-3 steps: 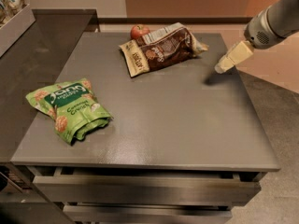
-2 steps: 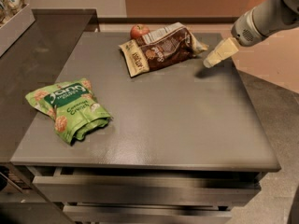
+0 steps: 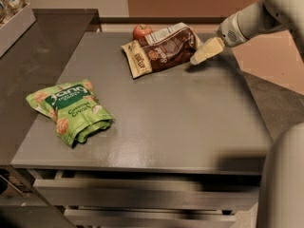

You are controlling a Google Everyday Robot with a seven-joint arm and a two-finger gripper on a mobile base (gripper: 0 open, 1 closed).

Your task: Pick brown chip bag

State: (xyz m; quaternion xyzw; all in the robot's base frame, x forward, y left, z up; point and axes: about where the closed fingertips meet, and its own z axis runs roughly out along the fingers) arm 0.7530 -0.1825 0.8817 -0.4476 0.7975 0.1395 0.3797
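Note:
The brown chip bag lies flat at the far middle of the grey table, its cream end band toward the left front. My gripper comes in from the upper right on a white arm and hangs low over the table, just right of the bag's right end, close to it.
A small red apple sits right behind the brown bag's left end. A bright green snack bag lies at the table's left front. A darker counter adjoins on the left, with a white box at its far end. Drawers show below the table front.
My gripper has moved left and a little farther back across the table, from well right of the brown bag to right beside its right end. The bags and apple have not moved.

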